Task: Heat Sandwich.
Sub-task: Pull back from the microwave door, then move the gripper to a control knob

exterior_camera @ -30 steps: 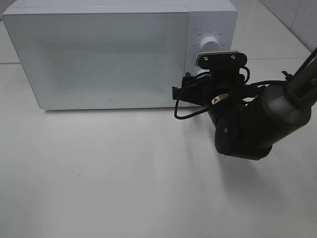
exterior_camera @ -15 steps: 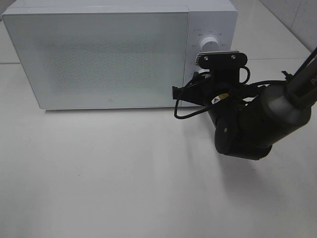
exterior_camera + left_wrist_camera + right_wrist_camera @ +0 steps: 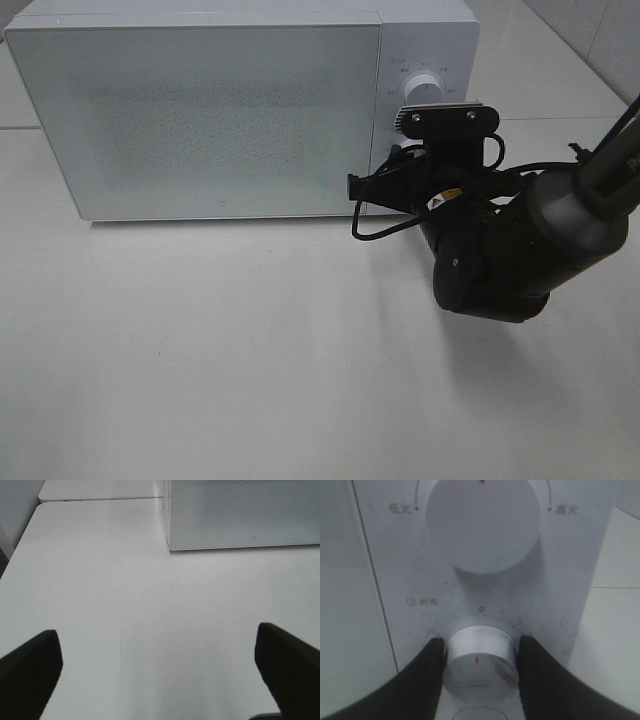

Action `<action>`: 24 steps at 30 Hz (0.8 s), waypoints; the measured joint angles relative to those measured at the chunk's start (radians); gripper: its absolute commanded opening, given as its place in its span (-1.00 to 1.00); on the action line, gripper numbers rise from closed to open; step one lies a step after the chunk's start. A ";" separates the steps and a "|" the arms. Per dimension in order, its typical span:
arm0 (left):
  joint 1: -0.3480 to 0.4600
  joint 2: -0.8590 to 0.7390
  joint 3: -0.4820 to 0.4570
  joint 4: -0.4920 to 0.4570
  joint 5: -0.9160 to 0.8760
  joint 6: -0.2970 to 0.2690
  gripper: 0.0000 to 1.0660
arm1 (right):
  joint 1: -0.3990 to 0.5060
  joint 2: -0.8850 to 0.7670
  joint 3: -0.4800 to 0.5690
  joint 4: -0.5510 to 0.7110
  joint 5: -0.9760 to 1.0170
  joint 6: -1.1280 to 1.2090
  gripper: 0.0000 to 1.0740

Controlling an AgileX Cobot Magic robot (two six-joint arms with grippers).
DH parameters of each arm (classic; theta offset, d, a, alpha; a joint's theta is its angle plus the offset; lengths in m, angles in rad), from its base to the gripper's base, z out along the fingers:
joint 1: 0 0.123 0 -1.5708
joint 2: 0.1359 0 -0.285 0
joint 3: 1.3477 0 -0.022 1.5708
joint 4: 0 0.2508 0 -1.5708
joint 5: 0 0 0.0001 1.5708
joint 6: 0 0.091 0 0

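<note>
Your right arm (image 3: 520, 250) comes in from the 3 o'clock edge of the high view, with its wrist aimed toward 11 o'clock. Your right gripper (image 3: 480, 650) has its jaws pressed against both sides of a knob (image 3: 477, 672). Your left gripper (image 3: 160, 680) hangs with its jaws spread wide, gripping nothing.

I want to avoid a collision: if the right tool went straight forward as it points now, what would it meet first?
Probably the microwave's control panel, just behind the timer knob its fingers grip.

White microwave (image 3: 200, 110), door shut, on pale table (image 3: 200, 380); large dial (image 3: 482, 522) above timer knob (image 3: 479, 664), red mark seemingly toward zero.
</note>
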 measured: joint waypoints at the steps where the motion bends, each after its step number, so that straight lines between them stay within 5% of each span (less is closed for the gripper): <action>1: 0.000 0.000 0.000 0.000 0.000 0.000 0.94 | 0.000 0.000 0.000 0.000 0.000 0.000 -0.72; 10: 0.000 0.000 0.000 0.000 0.000 0.000 0.94 | 0.000 0.000 0.000 0.000 0.000 0.114 -0.71; 24: 0.000 0.000 0.000 0.000 0.000 0.000 0.94 | -0.002 0.005 0.003 0.001 -0.019 0.876 -0.69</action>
